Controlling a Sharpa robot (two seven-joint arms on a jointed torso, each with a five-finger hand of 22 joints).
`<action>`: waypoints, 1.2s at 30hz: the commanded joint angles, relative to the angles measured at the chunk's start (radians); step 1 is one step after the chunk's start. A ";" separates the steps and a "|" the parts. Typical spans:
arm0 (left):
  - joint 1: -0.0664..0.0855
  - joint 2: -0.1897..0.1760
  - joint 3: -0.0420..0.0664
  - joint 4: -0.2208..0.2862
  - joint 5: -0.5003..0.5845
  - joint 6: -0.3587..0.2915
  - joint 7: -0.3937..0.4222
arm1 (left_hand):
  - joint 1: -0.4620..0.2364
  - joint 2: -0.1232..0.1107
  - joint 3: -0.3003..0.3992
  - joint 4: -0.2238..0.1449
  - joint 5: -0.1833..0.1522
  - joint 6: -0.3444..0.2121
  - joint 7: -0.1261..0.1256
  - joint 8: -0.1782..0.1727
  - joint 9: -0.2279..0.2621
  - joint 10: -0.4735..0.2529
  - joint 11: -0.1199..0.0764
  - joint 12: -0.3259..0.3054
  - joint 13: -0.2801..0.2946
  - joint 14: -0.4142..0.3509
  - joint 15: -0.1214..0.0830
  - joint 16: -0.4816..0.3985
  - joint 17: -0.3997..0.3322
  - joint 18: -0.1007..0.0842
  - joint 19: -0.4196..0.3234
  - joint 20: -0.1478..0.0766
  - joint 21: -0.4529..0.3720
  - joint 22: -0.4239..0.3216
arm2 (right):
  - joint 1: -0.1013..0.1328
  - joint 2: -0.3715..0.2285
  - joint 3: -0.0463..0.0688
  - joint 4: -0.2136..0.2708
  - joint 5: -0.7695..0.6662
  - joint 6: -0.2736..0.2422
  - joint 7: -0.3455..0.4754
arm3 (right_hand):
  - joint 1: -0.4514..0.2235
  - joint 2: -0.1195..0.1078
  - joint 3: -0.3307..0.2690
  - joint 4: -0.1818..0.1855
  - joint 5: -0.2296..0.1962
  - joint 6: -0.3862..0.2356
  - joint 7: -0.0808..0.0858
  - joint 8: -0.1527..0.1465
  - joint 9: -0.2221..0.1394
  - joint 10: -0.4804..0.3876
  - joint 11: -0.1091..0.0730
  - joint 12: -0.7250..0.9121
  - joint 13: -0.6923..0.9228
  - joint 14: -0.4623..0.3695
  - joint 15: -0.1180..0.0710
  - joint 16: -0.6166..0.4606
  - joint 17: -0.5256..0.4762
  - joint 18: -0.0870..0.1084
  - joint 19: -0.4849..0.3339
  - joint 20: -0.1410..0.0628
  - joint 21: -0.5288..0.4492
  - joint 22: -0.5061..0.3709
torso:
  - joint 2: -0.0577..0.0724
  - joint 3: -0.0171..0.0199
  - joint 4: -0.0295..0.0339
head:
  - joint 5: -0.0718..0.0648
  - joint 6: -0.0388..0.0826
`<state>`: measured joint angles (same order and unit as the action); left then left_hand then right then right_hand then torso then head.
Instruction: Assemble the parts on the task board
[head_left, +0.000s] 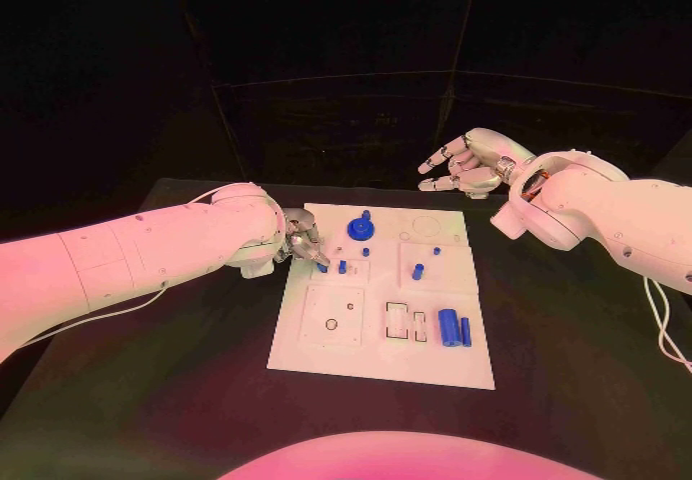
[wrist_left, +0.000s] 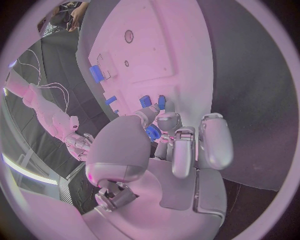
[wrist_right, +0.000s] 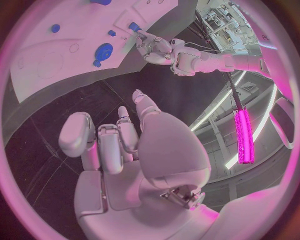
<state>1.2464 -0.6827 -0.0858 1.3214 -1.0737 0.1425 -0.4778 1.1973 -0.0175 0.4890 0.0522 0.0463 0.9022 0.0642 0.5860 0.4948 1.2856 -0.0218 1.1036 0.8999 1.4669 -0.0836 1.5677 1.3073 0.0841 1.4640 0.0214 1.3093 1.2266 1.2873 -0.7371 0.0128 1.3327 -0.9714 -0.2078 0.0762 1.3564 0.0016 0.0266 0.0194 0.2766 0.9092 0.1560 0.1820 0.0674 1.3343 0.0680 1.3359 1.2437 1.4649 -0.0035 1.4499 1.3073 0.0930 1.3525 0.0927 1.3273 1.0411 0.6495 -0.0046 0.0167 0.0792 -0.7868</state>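
The white task board (head_left: 382, 345) lies mid-table. My left hand (head_left: 300, 243) is at its far left edge. Thumb and one finger reach down to a small blue peg (head_left: 320, 266) (wrist_left: 161, 102), and a second peg (head_left: 342, 266) (wrist_left: 145, 101) stands just beside it. Whether the first peg is pinched or only touched is unclear. A round blue gear (head_left: 359, 229) (wrist_right: 102, 52) sits just beyond them. The left hand (wrist_right: 156, 45) is also seen from across the board. My right hand (head_left: 462, 165) (wrist_right: 119, 145) hovers beyond the far right corner, fingers loosely bent and holding nothing.
Two blue cylinders (head_left: 456, 328) (wrist_left: 95, 73) lie side by side near the board's right edge. Small blue pieces (head_left: 417, 270) stand mid-board. A square plate with holes (head_left: 335, 318) and two slots (head_left: 405, 322) occupy the near half. Black table (head_left: 173, 390) surrounds the board.
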 joint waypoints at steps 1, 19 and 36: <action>-0.002 -0.002 -0.003 0.004 -0.006 0.017 -0.009 | 0.000 -0.004 0.131 -0.127 0.002 0.002 -0.008 0.002 0.002 0.009 0.000 -0.007 -0.002 0.104 0.000 0.003 0.263 -0.010 0.008 0.001 -0.001 0.001 | 0.002 0.000 0.001 -0.001 0.000 0.006 0.011 | -0.002 0.008 0.002 0.004 0.006 0.005 0.000 0.004 -0.001 -0.004 0.000 -0.002 0.000 0.054 -0.007 -0.003 0.026 0.006 -0.007 0.001 -0.004 -0.001 | 0.000 0.0000 0.0002 | 0.000 -0.001; -0.002 0.005 -0.003 0.003 -0.006 0.021 -0.011 | -0.095 -0.056 0.094 -0.082 0.020 0.033 -0.025 0.026 0.010 0.029 -0.011 0.015 0.020 0.104 -0.007 0.003 0.263 -0.012 0.013 -0.002 0.008 0.015 | 0.001 0.000 0.001 0.000 0.000 0.006 0.010 | -0.002 0.008 0.002 0.004 0.006 0.005 0.000 0.004 -0.001 -0.004 0.000 -0.002 0.000 0.054 -0.007 -0.003 0.026 0.006 -0.007 0.001 -0.004 -0.001 | 0.001 0.0003 -0.0007 | -0.002 -0.004; -0.002 0.026 -0.003 -0.025 -0.006 0.005 -0.022 | -0.166 -0.059 -0.022 -0.015 0.019 0.059 -0.034 0.040 0.011 0.036 -0.019 0.031 0.037 0.104 -0.017 0.003 0.263 -0.015 0.018 -0.013 0.018 0.032 | 0.001 0.002 0.001 0.000 0.000 0.007 0.010 | -0.001 0.008 0.002 0.004 0.006 0.005 0.000 0.004 -0.001 -0.005 0.000 -0.003 -0.001 0.054 -0.008 -0.004 0.025 0.007 -0.007 0.001 -0.004 -0.002 | 0.001 0.0002 -0.0011 | -0.005 -0.006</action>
<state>1.2439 -0.6579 -0.0879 1.3001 -1.0748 0.1451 -0.4926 1.0402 -0.0746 0.4717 0.0377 0.0665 0.9544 0.0301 0.6210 0.5056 1.3190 -0.0412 1.1309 0.9356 1.4669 -0.0911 1.5677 1.3074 0.0841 1.4654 0.0158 1.3246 1.2574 1.2867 -0.7359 0.0128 1.3328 -0.9715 -0.2068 0.0769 1.3564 0.0016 0.0267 0.0194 0.2766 0.9091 0.1560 0.1820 0.0675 1.3343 0.0679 1.3359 1.2437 1.4649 -0.0035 1.4499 1.3078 0.0930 1.3525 0.0927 1.3273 1.0411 0.6499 -0.0041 0.0155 0.0743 -0.7931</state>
